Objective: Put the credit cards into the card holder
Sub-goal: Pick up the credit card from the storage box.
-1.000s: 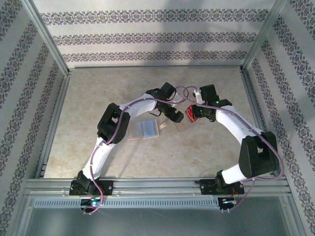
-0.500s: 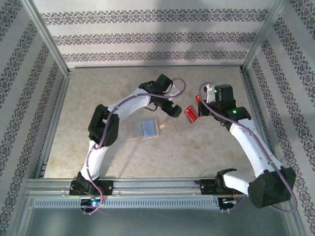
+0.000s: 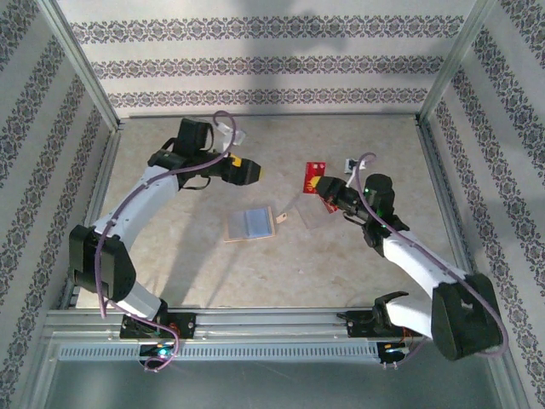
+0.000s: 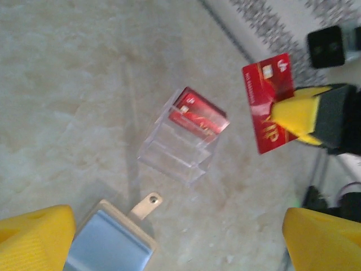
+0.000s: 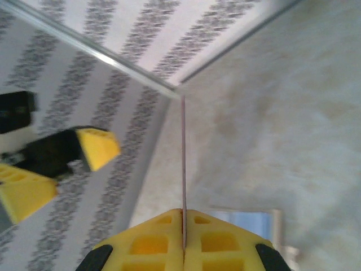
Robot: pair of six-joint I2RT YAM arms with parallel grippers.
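My right hand is pinched tight on one red card. Left hand is spread wide, nothing in it.

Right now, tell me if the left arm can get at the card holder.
Probably yes: the open left fingers hover near the card holder with bare table between; the right fingers hold a credit card off to one side.

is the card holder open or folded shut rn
Open: the card holder lies spread flat, its grey-blue inner pockets facing up and its closing tab free.
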